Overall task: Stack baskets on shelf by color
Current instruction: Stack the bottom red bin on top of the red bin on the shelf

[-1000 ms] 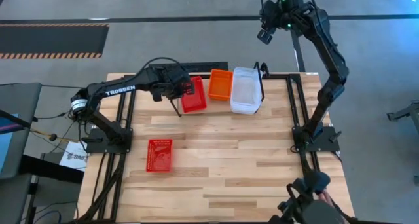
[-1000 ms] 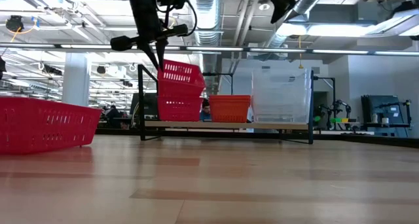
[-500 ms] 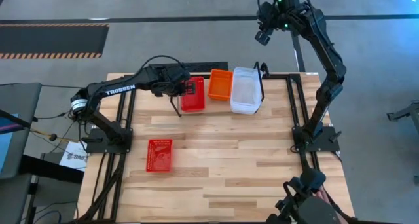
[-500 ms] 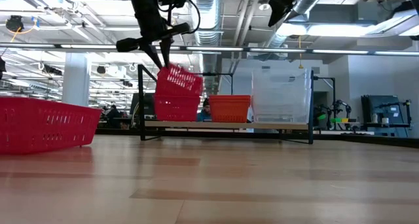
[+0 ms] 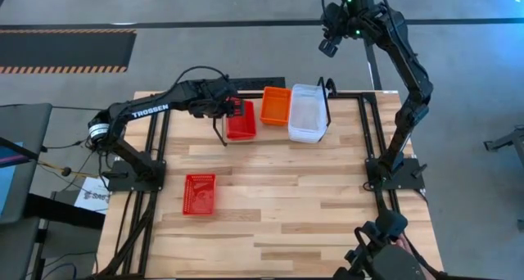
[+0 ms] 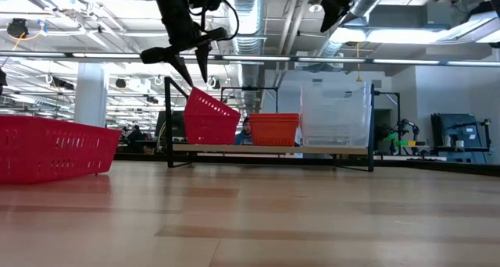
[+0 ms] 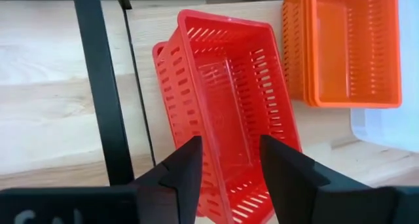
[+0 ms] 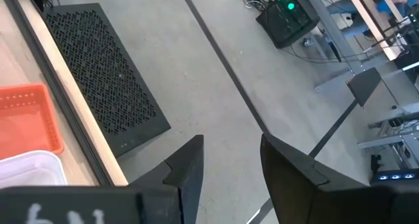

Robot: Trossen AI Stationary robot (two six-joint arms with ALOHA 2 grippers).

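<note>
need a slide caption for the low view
Left gripper open above a tilted red basket on the shelf, beside orange and clear baskets.

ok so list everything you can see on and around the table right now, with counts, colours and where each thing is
Red baskets: at least two, nested crookedly at the shelf's left end; a third alone on the table's near left.
Orange baskets: a nested stack, count unclear, middle of shelf.
Clear baskets: translucent stack, count unclear, shelf's right end.
Shelf: one, black rod, far side of table.
Table: one, light wood.
Left gripper: open, just above the red stack.
Right gripper: open, raised beyond the table's far edge.
</note>
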